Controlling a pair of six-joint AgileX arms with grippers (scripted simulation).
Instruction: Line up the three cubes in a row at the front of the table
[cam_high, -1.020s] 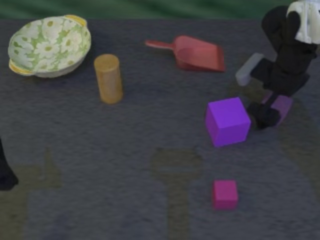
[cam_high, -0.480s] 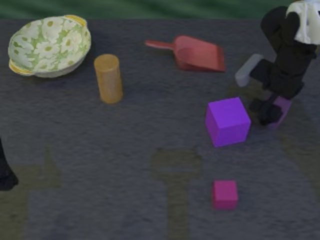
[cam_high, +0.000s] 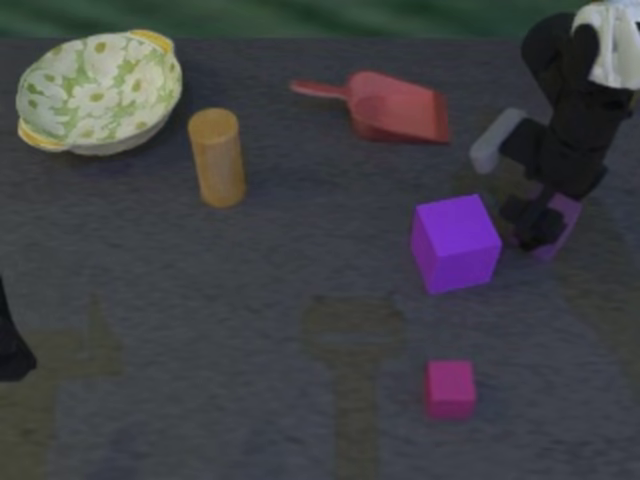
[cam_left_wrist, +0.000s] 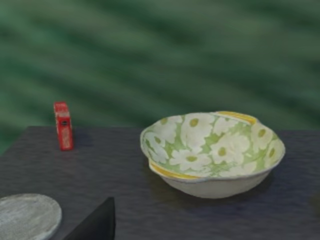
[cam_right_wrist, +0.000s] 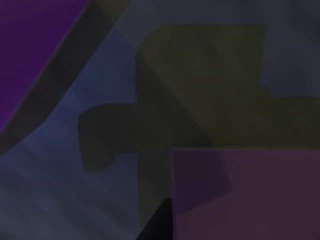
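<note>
I have my right gripper (cam_high: 540, 222) low over the dull purple cube (cam_high: 566, 212) at the right side of the bench (cam_high: 300, 280), and to grasp it well I judge I should centre on it squarely and keep clear of the bright violet cube (cam_high: 455, 243) just beside it. The purple cube sits mostly under the fingers, only its far edge showing; I cannot tell whether they are apart or clamped. My left arm is parked at the left edge.

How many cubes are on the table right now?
3: the bright violet cube right of centre, the small magenta-pink cube in front of it, and the dull purple cube partly hidden under the right hand.
</note>
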